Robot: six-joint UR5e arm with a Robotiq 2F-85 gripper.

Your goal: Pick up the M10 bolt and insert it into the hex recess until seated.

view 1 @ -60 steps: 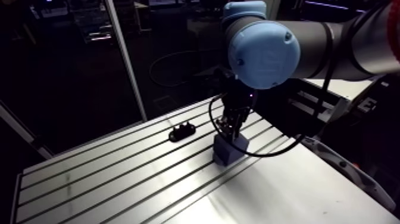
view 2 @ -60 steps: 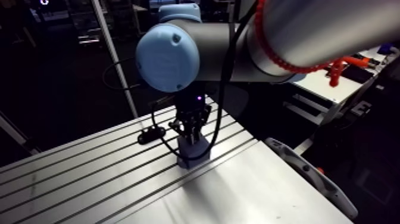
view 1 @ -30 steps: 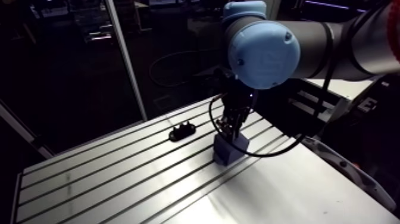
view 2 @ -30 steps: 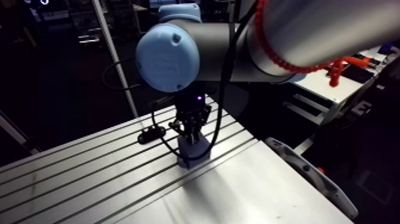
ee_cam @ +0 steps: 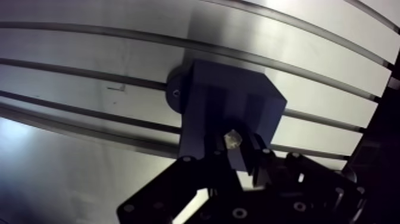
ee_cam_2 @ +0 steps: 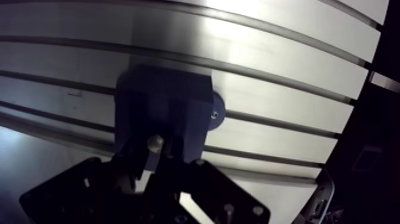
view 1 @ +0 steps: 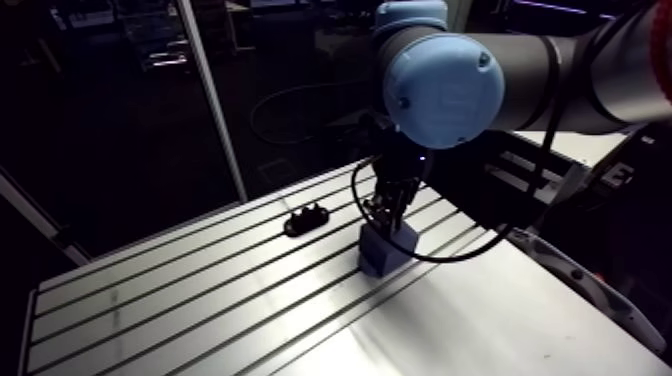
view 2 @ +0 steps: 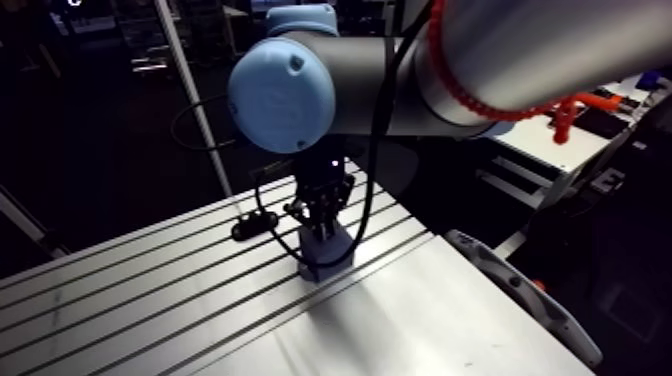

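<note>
**Change from the earlier pictures:** none to speak of. In the arm view the pincer (view 1: 392, 212) stands over the block (view 1: 386, 250) just where it stood before. The block, the black piece (view 1: 306, 218) and the table (view 1: 200, 300) lie as they lay.

**Count:** one arm, one pincer with two fingers (ee_cam: 257, 156), one bolt (ee_cam: 233, 139), one block, one small black piece, one slotted table.

**Pincer:** in the wrist view its fingers are drawn close together and clamp the bolt between them. Only a narrow gap parts them, and the bolt fills it.

**Bolt:** only its end shows, a small pale metal face that catches the light. It looks faceted in one eye and rounder in the other, and the rest is hidden by the fingers. It stands over the block's top face, near the edge closest to the pincer. Whether it touches the block or has entered it cannot be told.

**Block:** dark blue-grey and squarish, with the fingers' shadows falling in dark bands across its top. It sits on the table astride a slot. A round dark disc (ee_cam: 174, 95) with a small screw sticks out at its foot on each of two opposite sides.

**Black piece:** it lies on the table well apart from the block, on the far side, touching nothing else.
</note>
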